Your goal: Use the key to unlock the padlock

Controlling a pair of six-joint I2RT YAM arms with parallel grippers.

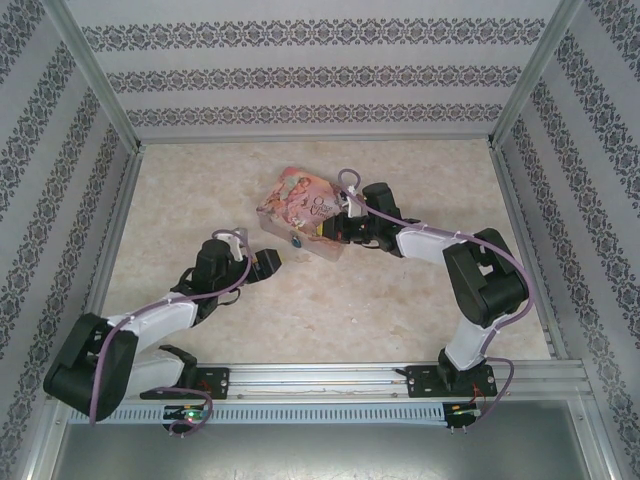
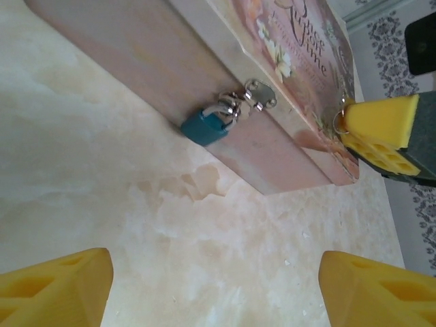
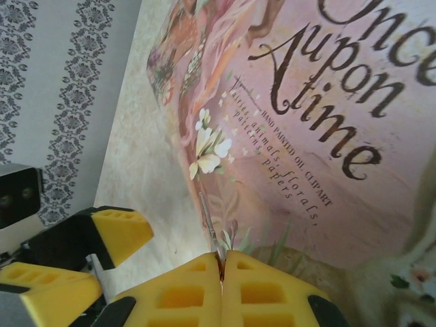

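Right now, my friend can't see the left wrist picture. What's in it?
A tiny teal padlock hangs from a silver clasp on the side of a pink tin. The left gripper stands open below, and the right gripper sits at the tin's right end.

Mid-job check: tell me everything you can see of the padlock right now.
The padlock is tiny, with a teal-blue body and a thin silver metal shackle. The shackle looks closed, threaded through the hasp on the pink tin's front wall. Its body lies tilted against that wall, down by the table. Nothing grips it.
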